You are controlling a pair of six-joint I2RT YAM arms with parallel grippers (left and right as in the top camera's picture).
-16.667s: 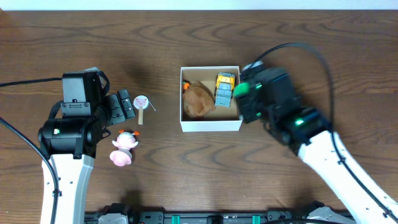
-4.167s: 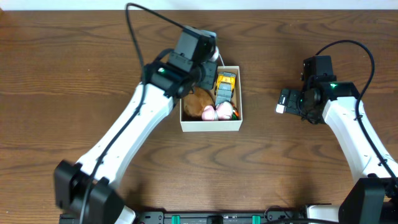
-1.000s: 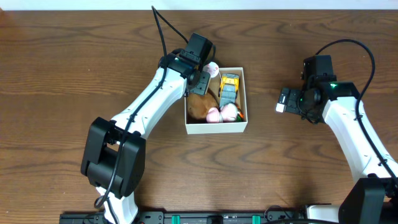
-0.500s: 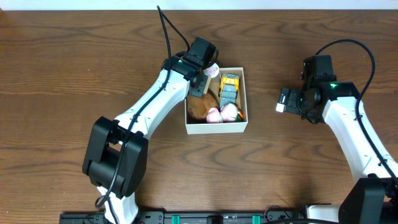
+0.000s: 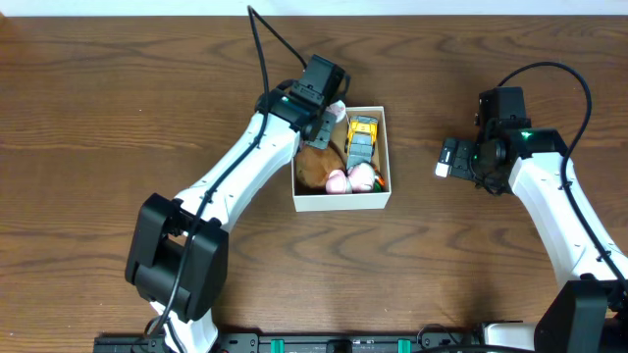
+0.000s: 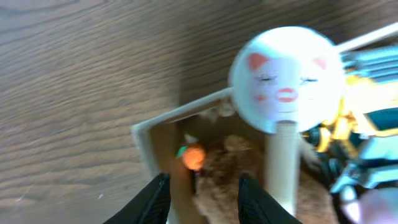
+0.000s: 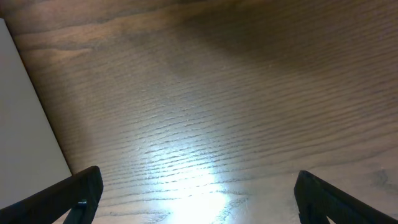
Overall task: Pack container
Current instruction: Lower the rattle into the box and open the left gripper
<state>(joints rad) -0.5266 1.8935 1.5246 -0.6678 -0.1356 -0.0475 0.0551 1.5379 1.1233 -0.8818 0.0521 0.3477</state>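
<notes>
Overhead view: the container (image 5: pixel 341 202) stands open-topped on the table (image 5: pixel 118 98), near centre and toward the far edge. Inside, a brown plush (image 5: pixel 314 169) fills the left side, a yellow truck (image 5: pixel 358 137) lies along the right wall, and a pink toy (image 5: pixel 339 179) sits at the front, touching the plush. A face paddle (image 6: pixel 286 81) rests with its round head over the far-left rim and its stick sloping down onto the plush, so it is judged only partly in. The left gripper (image 6: pixel 202 186) hangs just above that corner with its fingers partly open and nothing between them. The stick runs outside them, so the paddle is judged free of the grip. The right gripper (image 7: pixel 198 177) is well right of the container, low over the table, wide apart and empty, presumably to keep clear. Packing appears nearly complete, though the paddle head may need nudging inside.
</notes>
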